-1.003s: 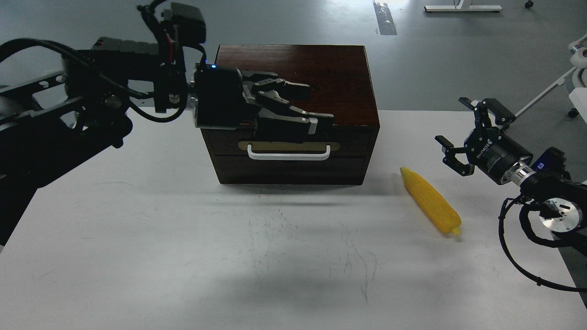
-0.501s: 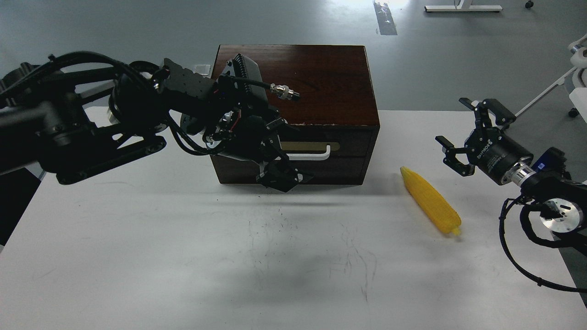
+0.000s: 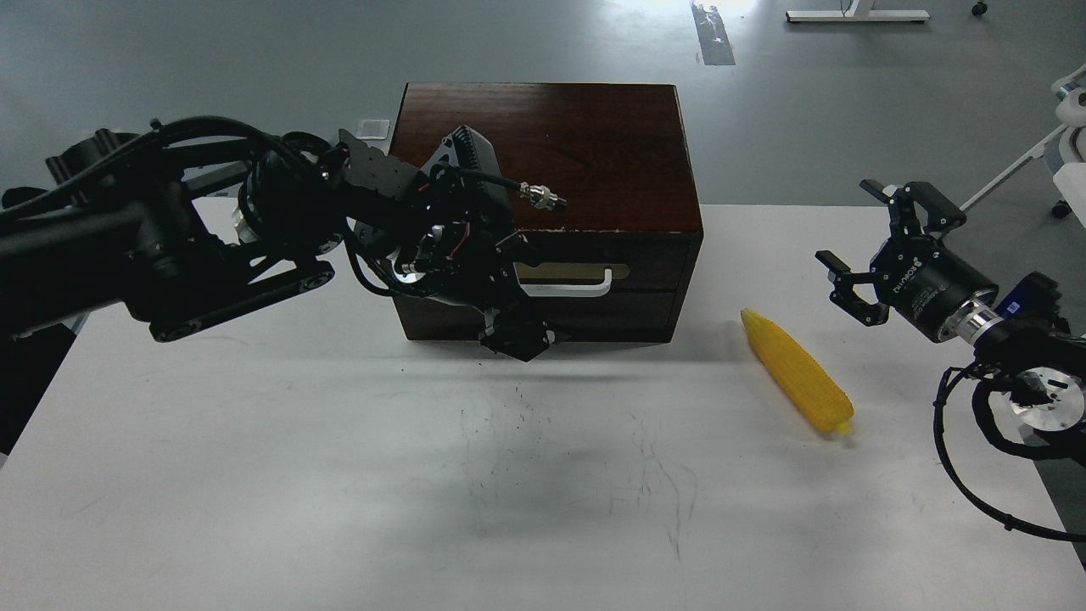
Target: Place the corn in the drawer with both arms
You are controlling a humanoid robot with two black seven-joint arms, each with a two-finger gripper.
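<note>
The yellow corn [image 3: 797, 373] lies on the white table [image 3: 339, 475], right of the dark wooden box [image 3: 577, 136]. The drawer [image 3: 649, 259] in the box front looks closed; the right part of its white handle [image 3: 577, 287] shows. My left gripper [image 3: 517, 333] points down in front of the drawer and covers the left part of the handle. Its fingers are dark and cannot be told apart. My right gripper [image 3: 859, 246] is open and empty, hovering above the table to the right of the corn.
The box stands at the far middle of the table. The grey floor lies beyond the table's far edge. A white chair frame [image 3: 1065, 127] stands off the table at the far right. My right arm's cable [image 3: 959, 475] loops over the table's right edge.
My left gripper has swung down from above the box to the drawer front, over the handle's left part. My right gripper has shifted slightly right. The corn has not moved.
</note>
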